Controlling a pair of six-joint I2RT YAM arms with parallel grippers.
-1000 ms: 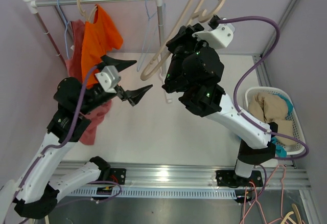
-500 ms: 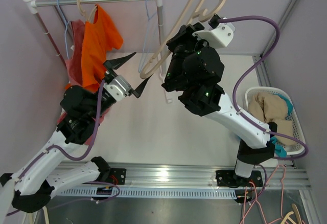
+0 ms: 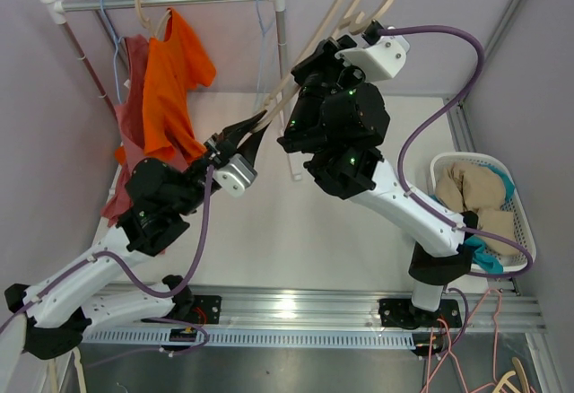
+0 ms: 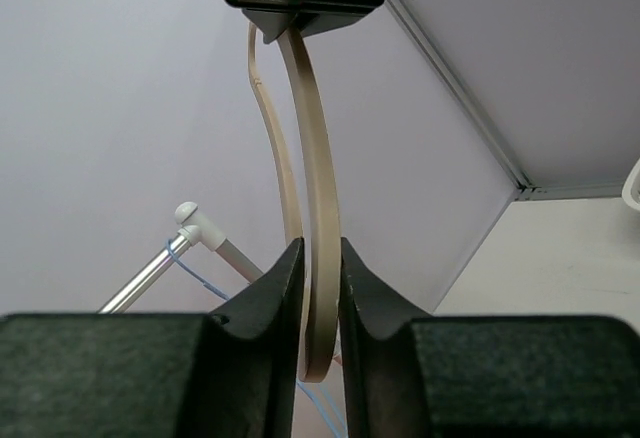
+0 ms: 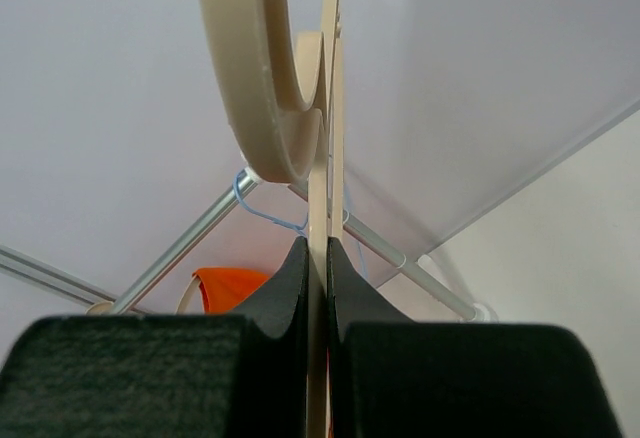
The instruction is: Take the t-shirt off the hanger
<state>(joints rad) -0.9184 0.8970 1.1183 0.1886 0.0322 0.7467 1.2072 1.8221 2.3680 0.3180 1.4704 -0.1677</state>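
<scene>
Gripping a bare wooden hanger [image 4: 318, 158] between them, both arms hold it high. The right gripper [image 5: 318, 258] is clenched on it just below the hook, and the left gripper [image 4: 318, 258] is pinched on its lower arm. The orange t-shirt [image 3: 170, 79] hangs from another hanger on the rack rail [image 3: 179, 0], well apart to the left. It looks like a hand-over, so next, I'd guess, the right claw must let go.
</scene>
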